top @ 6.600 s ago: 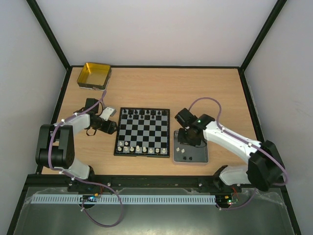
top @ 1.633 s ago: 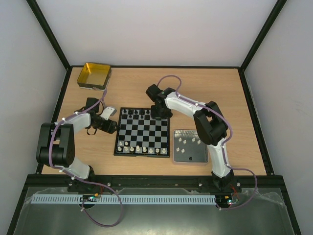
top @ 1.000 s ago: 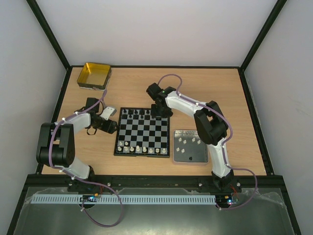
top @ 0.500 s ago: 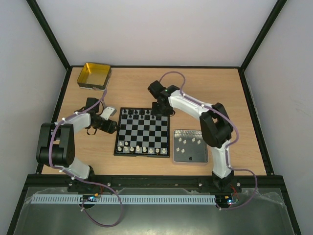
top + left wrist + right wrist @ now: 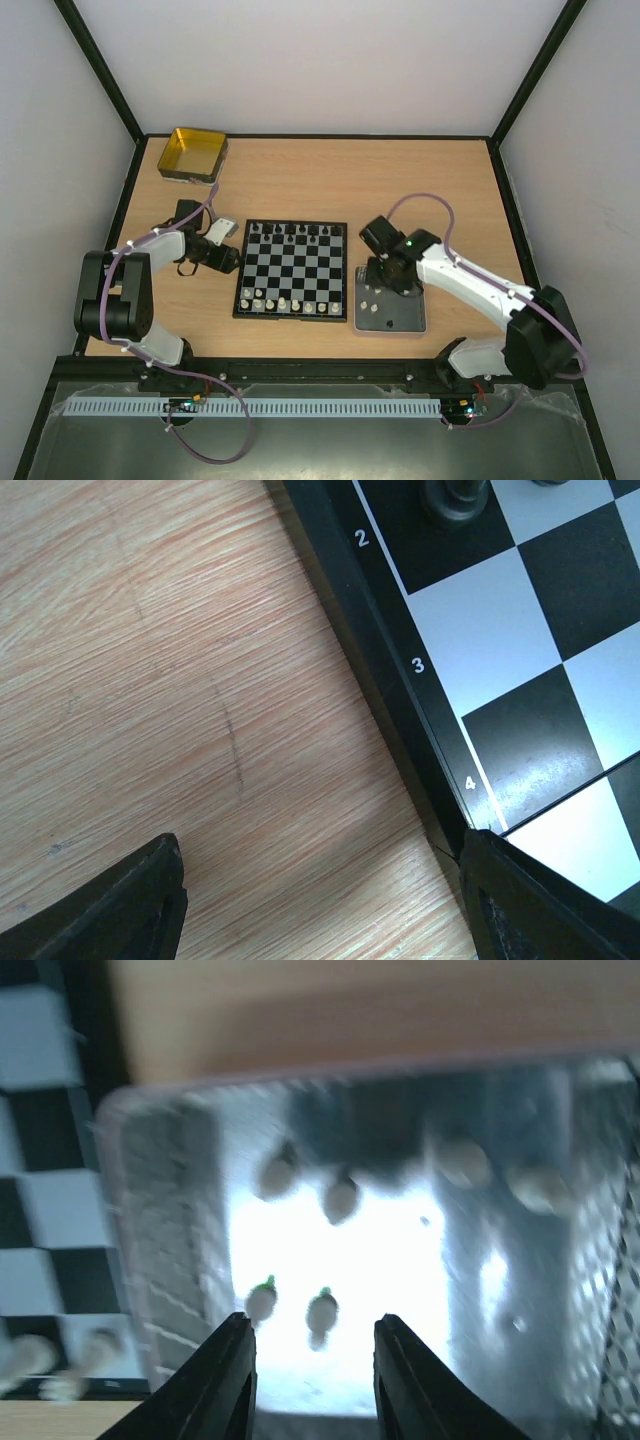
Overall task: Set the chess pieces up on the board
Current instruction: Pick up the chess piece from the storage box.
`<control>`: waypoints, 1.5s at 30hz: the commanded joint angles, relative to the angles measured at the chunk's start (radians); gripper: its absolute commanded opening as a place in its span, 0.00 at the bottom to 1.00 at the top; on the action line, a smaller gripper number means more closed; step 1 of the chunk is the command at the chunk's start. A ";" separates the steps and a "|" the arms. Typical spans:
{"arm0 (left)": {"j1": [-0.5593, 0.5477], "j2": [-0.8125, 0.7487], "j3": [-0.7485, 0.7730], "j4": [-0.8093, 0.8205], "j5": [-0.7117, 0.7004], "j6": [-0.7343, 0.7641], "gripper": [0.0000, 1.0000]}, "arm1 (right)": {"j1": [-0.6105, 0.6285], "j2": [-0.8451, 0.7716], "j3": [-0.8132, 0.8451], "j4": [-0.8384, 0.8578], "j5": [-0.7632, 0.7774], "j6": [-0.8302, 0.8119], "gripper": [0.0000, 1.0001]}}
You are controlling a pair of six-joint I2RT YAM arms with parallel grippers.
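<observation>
Chess pieces lie in the tray under the right gripper, parted like the left gripper; next, probably pinch one.

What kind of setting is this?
Probably a lab robot cell: a wooden table enclosed by white walls and black frame posts, with a board staged between the left arm and right arm.
</observation>
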 commanded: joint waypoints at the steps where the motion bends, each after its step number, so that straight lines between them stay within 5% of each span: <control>1: -0.003 -0.008 -0.005 -0.015 0.006 0.004 0.75 | -0.005 -0.124 -0.147 -0.037 0.014 0.118 0.32; 21: -0.005 0.012 -0.004 -0.018 -0.014 -0.002 0.76 | -0.005 -0.232 -0.409 0.082 -0.099 0.166 0.33; 45: -0.005 0.003 -0.010 -0.016 -0.016 -0.001 0.76 | 0.030 -0.259 -0.426 0.058 -0.140 0.176 0.15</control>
